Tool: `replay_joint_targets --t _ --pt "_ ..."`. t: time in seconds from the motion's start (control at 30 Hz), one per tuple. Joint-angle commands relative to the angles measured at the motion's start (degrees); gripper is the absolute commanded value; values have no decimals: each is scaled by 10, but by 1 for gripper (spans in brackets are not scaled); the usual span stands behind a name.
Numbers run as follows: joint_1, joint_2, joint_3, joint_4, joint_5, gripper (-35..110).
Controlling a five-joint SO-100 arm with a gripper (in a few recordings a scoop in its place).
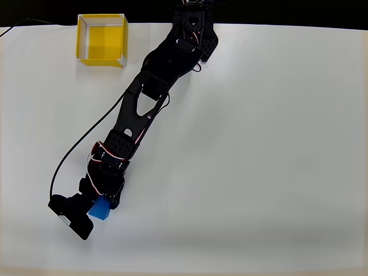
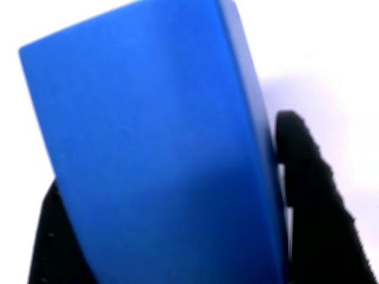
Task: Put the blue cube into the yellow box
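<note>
Gripper (image 1: 98, 204) at the table's (image 1: 259, 149) seven o'clock corner in the overhead view clamps the blue cube (image 1: 99, 209) between black fingers (image 2: 308, 177). In the wrist view the block's long axis runs upright, slightly tilted. Yellow box (image 1: 102, 40) sits well apart at eleven o'clock.

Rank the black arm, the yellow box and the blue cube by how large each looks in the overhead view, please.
1. black arm, by far the largest.
2. yellow box.
3. blue cube, smallest, though the gripper partly covers it, so it looks smaller.
</note>
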Motion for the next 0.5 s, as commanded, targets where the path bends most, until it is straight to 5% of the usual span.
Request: replay_joint_targets --t 0.0,0.47 --pt "40 291 15 8 -25 18" --pt "274 606 274 214 -101 18"
